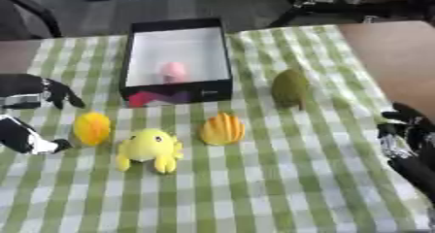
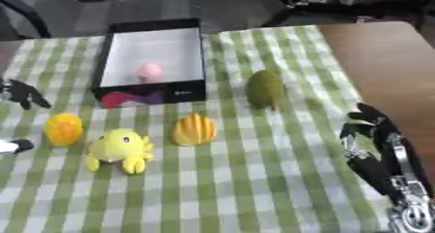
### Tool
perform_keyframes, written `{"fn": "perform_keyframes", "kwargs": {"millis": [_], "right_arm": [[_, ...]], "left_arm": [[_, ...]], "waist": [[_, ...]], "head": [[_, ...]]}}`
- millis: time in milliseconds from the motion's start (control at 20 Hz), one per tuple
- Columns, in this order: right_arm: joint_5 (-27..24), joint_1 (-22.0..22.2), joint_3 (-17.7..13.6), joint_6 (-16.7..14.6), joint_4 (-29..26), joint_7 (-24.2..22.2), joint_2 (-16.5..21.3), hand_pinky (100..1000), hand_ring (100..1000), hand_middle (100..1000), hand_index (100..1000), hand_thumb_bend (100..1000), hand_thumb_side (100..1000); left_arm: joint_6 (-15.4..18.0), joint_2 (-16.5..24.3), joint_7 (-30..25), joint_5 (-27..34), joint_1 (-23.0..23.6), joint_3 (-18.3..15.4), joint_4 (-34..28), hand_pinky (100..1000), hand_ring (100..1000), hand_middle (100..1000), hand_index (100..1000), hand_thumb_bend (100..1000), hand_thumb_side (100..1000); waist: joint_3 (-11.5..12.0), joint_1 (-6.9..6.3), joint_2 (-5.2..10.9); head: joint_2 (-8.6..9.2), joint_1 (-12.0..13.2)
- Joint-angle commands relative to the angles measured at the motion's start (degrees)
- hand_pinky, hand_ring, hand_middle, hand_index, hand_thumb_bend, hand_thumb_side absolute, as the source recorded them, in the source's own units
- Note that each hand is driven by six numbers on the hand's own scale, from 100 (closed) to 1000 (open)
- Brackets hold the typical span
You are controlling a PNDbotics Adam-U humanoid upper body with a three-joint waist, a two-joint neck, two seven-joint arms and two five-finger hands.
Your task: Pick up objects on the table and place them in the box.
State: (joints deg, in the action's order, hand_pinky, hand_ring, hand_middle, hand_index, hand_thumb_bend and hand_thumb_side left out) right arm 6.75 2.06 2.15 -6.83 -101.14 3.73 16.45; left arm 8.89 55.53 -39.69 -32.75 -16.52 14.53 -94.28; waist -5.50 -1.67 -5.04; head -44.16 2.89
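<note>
A black box (image 1: pixel 136 57) with a white inside stands at the back centre of the checked cloth, with a small pink thing (image 1: pixel 174 72) in it. In front of it lie a yellow-orange round toy (image 1: pixel 92 128), a yellow plush creature (image 1: pixel 150 149), an orange ribbed shell-shaped toy (image 1: pixel 223 129) and, to the right, an olive-green toy (image 1: pixel 291 88). My left hand (image 1: pixel 30 93) comes in at the left edge, open, its fingers spread just left of the round toy and holding nothing. My right hand (image 2: pixel 374 147) hovers open at the lower right, fingers sideways, away from the toys.
The green-and-white checked cloth (image 1: pixel 280 188) covers the table; bare brown tabletop (image 2: pixel 382 57) shows on the right. A red and purple patch (image 1: pixel 157 97) sits at the box's front wall. Dark chair and stand legs are beyond the far edge.
</note>
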Motion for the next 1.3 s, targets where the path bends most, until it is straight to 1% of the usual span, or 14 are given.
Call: {"fn": "perform_keyframes", "kwargs": {"millis": [50,300,450,650,700,750,900,950,1000,1050,1150,1300], "right_arm": [[0.06,-0.49,-0.28,-0.10,-0.41,-0.04,1.24,881,729,758,901,100,406],[0.07,-0.55,-0.26,-0.12,-0.38,-0.14,1.25,881,729,758,901,100,405],[0.05,-0.64,-0.21,-0.13,-0.36,-0.21,1.25,881,729,758,901,100,404],[0.04,-0.73,-0.16,-0.13,-0.29,-0.29,1.29,881,729,758,901,100,404],[0.03,-0.72,-0.15,-0.13,-0.27,-0.31,1.29,881,729,758,901,100,405],[0.02,-0.72,-0.13,-0.13,-0.26,-0.33,1.29,881,729,758,901,100,405],[0.00,-0.74,-0.13,-0.12,-0.20,-0.35,1.28,882,729,758,901,100,405],[0.00,-0.75,-0.13,-0.11,-0.18,-0.36,1.28,882,729,758,901,100,405],[0.01,-0.76,-0.14,-0.11,-0.16,-0.36,1.29,882,729,758,901,100,404],[0.01,-0.77,-0.16,-0.11,-0.15,-0.34,1.28,882,729,758,901,100,404],[0.01,-0.75,-0.21,-0.10,-0.13,-0.30,1.28,882,729,758,901,100,404],[-0.01,-0.71,-0.23,-0.12,-0.13,-0.28,1.27,882,729,758,901,100,404]], "left_arm": [[0.37,-0.97,2.88,-4.53,-0.07,-0.42,3.18,803,748,796,892,338,424],[-0.05,-4.52,12.25,-9.32,-0.59,-0.34,7.95,799,740,791,894,334,419],[0.56,-6.26,15.77,-11.23,-1.25,0.31,10.14,795,734,786,891,329,411],[0.71,-8.48,20.35,-14.03,-2.06,0.61,12.33,770,684,736,834,254,344],[0.65,-8.99,21.69,-14.94,-2.29,0.68,12.89,757,650,698,793,215,308],[0.46,-9.59,23.29,-16.03,-2.55,0.68,13.48,750,634,680,772,201,295],[-0.64,-11.43,29.24,-19.30,-3.15,0.52,15.43,716,556,581,600,131,234],[-1.10,-11.97,31.45,-20.16,-3.27,0.43,16.07,710,544,565,568,117,230],[-1.48,-12.39,33.51,-20.76,-3.32,0.37,16.63,701,525,542,512,100,227],[-1.84,-12.70,35.53,-21.07,-3.33,0.21,16.97,695,513,526,477,100,228],[-2.38,-12.86,38.56,-21.15,-3.26,-0.15,17.02,695,509,522,459,128,226],[-2.98,-12.29,39.89,-20.29,-3.07,-1.08,15.27,704,509,524,452,152,227]], "waist": [[0.01,-0.72,1.10],[-0.02,-0.65,1.13],[-0.01,-0.61,1.15],[0.07,-0.58,1.14],[0.08,-0.57,1.16],[0.09,-0.54,1.17],[0.13,-0.42,1.23],[0.14,-0.38,1.23],[0.13,-0.35,1.23],[0.14,-0.33,1.22],[0.18,-0.32,1.19],[0.23,-0.33,1.16]], "head": [[0.04,-0.19],[0.04,-0.16],[0.04,-0.10],[0.04,-0.08],[0.04,-0.07],[0.04,-0.06],[0.04,-0.13],[0.04,-0.12],[0.04,-0.12],[0.04,-0.14],[0.04,-0.17],[0.04,-0.31]]}}
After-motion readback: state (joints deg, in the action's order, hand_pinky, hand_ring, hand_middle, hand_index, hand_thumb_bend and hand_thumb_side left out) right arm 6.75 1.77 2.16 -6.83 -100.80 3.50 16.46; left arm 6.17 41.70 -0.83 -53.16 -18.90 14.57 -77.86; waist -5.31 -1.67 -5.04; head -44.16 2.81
